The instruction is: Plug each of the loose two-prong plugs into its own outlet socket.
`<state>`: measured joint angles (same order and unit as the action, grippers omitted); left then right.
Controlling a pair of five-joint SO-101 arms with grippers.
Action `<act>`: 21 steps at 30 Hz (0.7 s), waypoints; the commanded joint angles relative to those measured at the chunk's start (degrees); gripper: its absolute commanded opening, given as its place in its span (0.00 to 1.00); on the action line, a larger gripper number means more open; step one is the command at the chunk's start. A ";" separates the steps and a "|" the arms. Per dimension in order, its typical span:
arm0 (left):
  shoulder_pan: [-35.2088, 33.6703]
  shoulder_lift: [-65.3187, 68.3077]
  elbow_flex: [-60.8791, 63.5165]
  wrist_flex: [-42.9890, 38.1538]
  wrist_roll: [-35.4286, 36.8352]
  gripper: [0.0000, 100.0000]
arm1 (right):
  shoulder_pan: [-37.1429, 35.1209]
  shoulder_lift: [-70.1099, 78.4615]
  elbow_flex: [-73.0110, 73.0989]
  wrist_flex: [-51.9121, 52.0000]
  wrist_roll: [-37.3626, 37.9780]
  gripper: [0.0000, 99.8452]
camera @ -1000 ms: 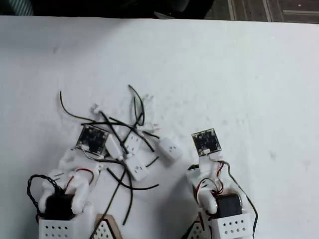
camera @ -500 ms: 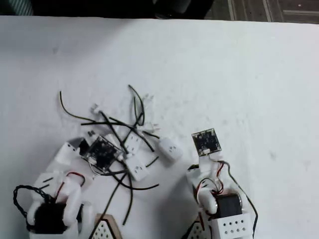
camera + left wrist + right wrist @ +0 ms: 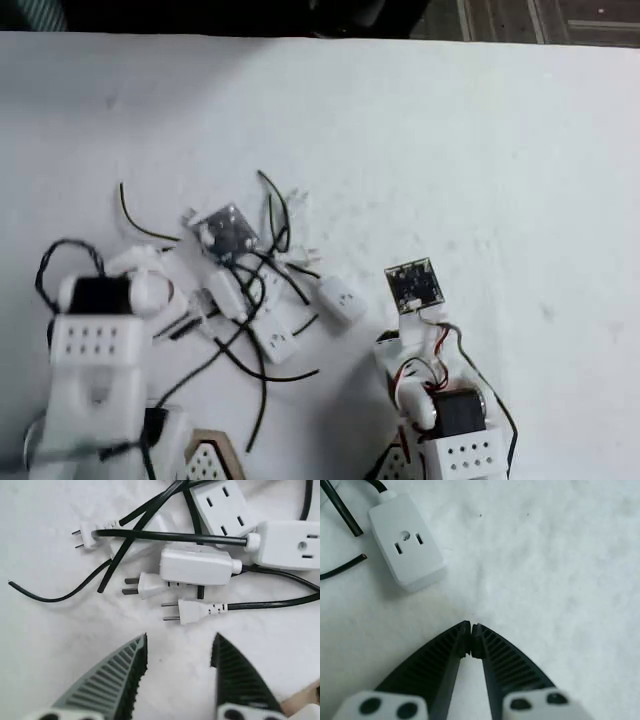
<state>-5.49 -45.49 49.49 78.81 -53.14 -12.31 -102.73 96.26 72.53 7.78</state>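
Cloth-covered table (image 3: 480,150), white, seen from above. Left arm (image 3: 95,340) stands at the left edge of the frame, its wrist out over a tangle of black cords (image 3: 280,379), white plugs and sockets lying left of centre. Right arm (image 3: 445,410) sits low, right of centre at the bottom edge, well apart from the left one.

Left wrist view: left gripper (image 3: 180,642) hovers above the cloth, fingers (image 3: 117,682) spread wide with bare cloth between them. Just beyond the tips lies the nearest plug (image 3: 192,612), flat, both prongs bare, its black cord trailing away. Beside it is a second plug (image 3: 147,586), prongs pointing the same way, close against a white block (image 3: 197,566). A third plug (image 3: 87,532), smaller, lies farther off among crossing cords. Past the block lie a strip socket (image 3: 222,505) with several slot pairs and a boxy socket (image 3: 290,545) with a cord at its end. None of the three plugs is seated in a socket.

Right wrist view: right gripper (image 3: 470,630) has its fingertips pressed together, gripping nothing, just over bare cloth. Lone socket (image 3: 406,542) lies near, face up, slots unfilled, apart from the tips. The high view puts it at the right edge of the tangle, near the frame's centre
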 commanded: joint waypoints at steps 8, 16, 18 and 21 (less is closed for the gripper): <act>6.20 20.18 -7.30 -5.27 0.26 0.26 | 0.40 -0.40 0.62 0.22 -0.18 0.02; 11.38 34.33 -7.65 -17.23 5.98 0.26 | 0.40 -0.40 0.62 0.22 -0.18 0.02; 11.65 37.76 -7.65 -20.48 5.98 0.26 | 0.40 -0.40 0.62 0.22 -0.18 0.02; 11.30 40.75 -9.49 -21.27 5.98 0.26 | 0.40 -0.40 0.62 0.22 -0.18 0.02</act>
<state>5.49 -8.75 42.11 59.82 -47.78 -12.31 -102.73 96.26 72.53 7.78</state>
